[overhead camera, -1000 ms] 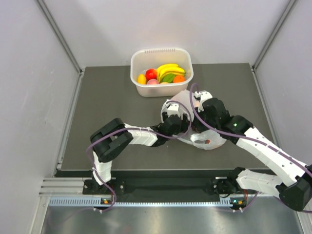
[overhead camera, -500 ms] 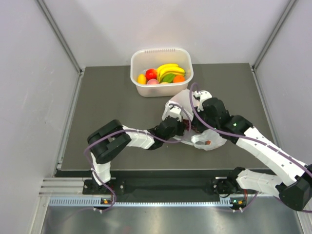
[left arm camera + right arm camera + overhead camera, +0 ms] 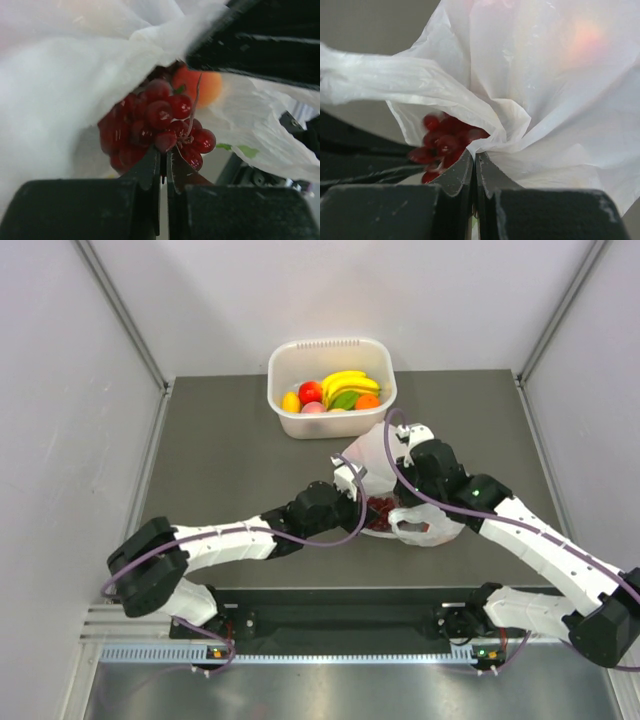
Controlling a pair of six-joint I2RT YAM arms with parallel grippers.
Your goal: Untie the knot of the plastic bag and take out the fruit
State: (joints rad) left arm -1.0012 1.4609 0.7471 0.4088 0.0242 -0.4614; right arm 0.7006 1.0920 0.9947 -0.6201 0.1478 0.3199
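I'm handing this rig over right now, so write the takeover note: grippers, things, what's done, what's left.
Left gripper: shut on the grape bunch at the mouth of the plastic bag.
Right gripper: shut on gathered bag plastic.
Done: bag mouth open, grapes showing.
Left: pull the grapes out; an orange fruit also sits inside.
The white tub behind holds other fruit.
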